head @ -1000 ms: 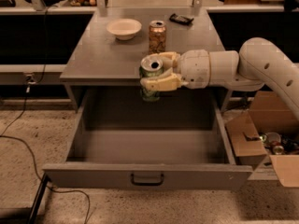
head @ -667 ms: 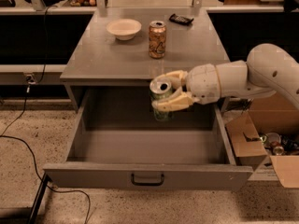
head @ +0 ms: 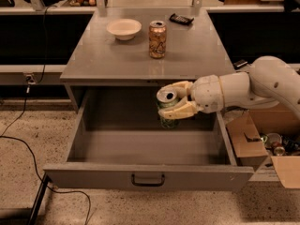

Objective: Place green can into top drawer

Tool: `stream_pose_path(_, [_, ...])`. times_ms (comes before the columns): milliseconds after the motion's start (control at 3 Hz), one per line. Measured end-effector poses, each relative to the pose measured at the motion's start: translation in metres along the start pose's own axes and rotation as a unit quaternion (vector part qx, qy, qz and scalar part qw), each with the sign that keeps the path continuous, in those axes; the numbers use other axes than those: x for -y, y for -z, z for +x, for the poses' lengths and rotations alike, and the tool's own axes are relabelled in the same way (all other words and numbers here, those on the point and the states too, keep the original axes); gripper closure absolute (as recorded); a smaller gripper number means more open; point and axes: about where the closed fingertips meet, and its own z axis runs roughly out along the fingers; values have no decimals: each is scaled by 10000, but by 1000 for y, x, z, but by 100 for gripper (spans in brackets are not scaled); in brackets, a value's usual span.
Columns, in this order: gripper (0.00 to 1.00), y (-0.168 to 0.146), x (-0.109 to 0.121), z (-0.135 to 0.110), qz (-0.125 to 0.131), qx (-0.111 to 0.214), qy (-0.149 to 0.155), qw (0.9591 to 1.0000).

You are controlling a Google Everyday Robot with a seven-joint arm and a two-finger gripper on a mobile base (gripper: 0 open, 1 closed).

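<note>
The green can [head: 167, 108] is dark green with a silver top and stands upright in my gripper [head: 174, 100]. The cream fingers are shut around it. The gripper holds the can inside the open top drawer [head: 147, 177], over its back middle part and well above the floor. The arm reaches in from the right. The drawer is pulled fully out, with a flat grey front and a small dark handle [head: 147, 179].
On the grey table top [head: 103, 60] stand an orange-copper can [head: 157, 39], a white bowl [head: 123, 29] and a dark remote-like object [head: 181, 18]. Cardboard boxes with clutter [head: 272, 144] sit right of the drawer. Cables lie on the floor at left.
My gripper has carried the green can down and to the right, from the table's front edge level into the drawer opening.
</note>
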Motion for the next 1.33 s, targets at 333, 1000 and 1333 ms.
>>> stream_pose_path(333, [100,22,2,56,222,-28,-276,9994])
stream_pose_path(1000, [100,43,11,138,413,505,-606,9960])
stream_pose_path(1333, [100,39,13,160,359,736,-662,9944])
